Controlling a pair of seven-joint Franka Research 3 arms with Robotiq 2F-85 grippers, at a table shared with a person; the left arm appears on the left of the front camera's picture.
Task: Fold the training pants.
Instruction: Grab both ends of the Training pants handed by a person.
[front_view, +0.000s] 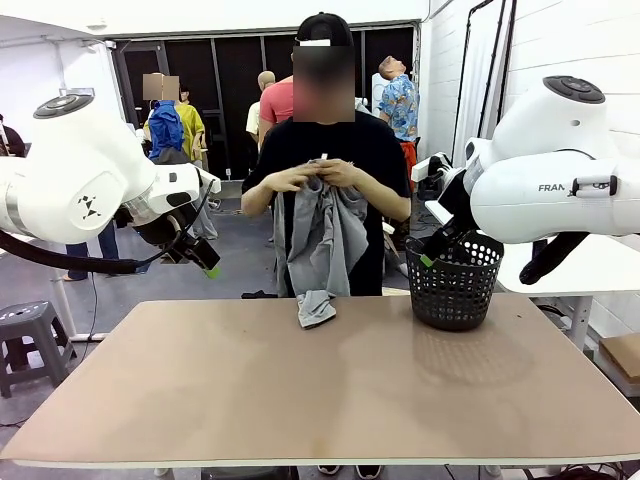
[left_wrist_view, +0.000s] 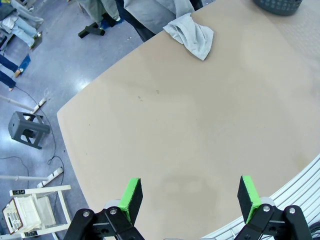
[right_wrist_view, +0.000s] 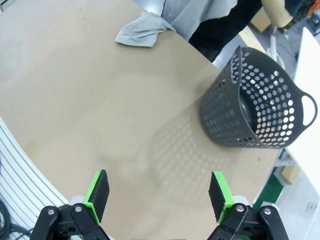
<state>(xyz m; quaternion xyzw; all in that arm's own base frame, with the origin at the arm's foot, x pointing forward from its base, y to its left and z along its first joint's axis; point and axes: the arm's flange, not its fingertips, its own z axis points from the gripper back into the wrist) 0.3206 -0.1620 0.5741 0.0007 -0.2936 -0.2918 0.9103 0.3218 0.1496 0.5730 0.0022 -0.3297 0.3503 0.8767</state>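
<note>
The light grey soft fabric training pants (front_view: 325, 235) hang bunched from the person's hands (front_view: 318, 177) at the upper middle of the front view. Just their lowest cuff end rests on the far edge of the broad tan counter (front_view: 300, 400), left of the black perforated plastic basket (front_view: 455, 290). The left pincer (front_view: 208, 262) hovers at the left of the frame above the counter, green pads spread wide and holding nothing. The right pincer (front_view: 430, 256), close by the basket's rim at the right, is likewise wide apart and empty. Likely trouble: the cloth is crumpled, not flat, so a grab now could pinch several layers and skew the fold. The cuff lies so near the edge that a tug may drag the garment off, and a reach by the right arm could knock the basket or meet the person's hands
</note>
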